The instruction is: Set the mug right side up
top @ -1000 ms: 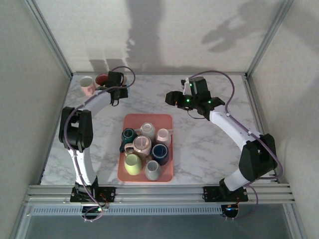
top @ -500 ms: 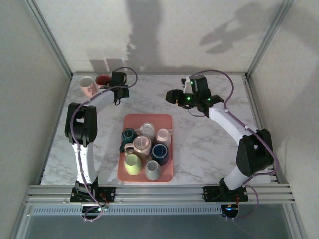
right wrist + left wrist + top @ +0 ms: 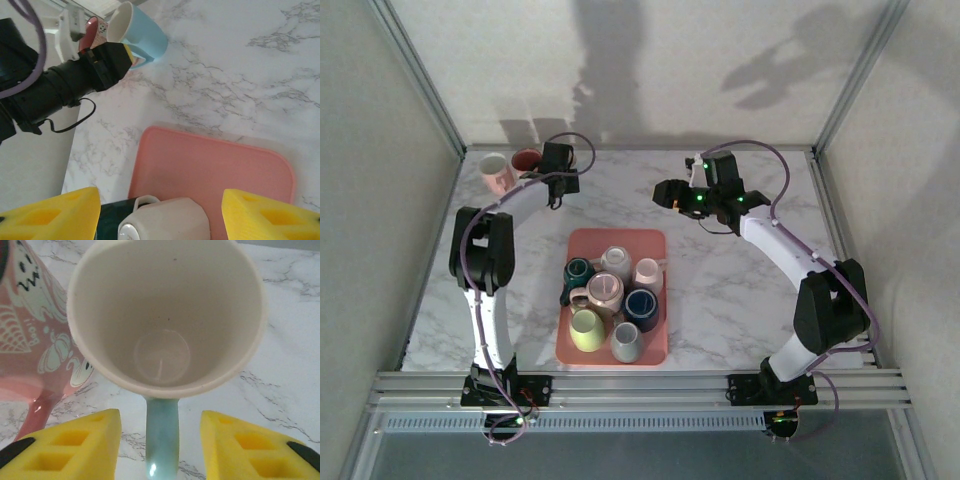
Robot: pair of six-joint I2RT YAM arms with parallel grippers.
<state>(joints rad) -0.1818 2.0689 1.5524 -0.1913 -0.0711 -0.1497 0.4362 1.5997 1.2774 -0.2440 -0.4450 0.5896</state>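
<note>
The mug (image 3: 165, 315) stands on its base at the far left of the marble table (image 3: 292, 335), mouth up, so that the left wrist camera looks straight down into its pale, empty inside; the right wrist view shows its outer wall to be light blue. Its handle (image 3: 161, 440) points back toward the left gripper (image 3: 161, 430), whose yellow fingers (image 3: 87, 440) are spread apart, one on each side of the handle, with a gap on both sides and nothing held. A patterned pink mug (image 3: 30, 330) stands just beside it on the left, very close or perhaps touching. The right gripper (image 3: 160, 207) hangs wide open and empty above the far end of the pink tray (image 3: 200, 165), where a white mug (image 3: 165, 220) lies. Judging by this, the turning looks done and the step in hand is the release. The next move calls for drawing the left fingers straight back along the handle without brushing it or nudging the pink mug.
</note>
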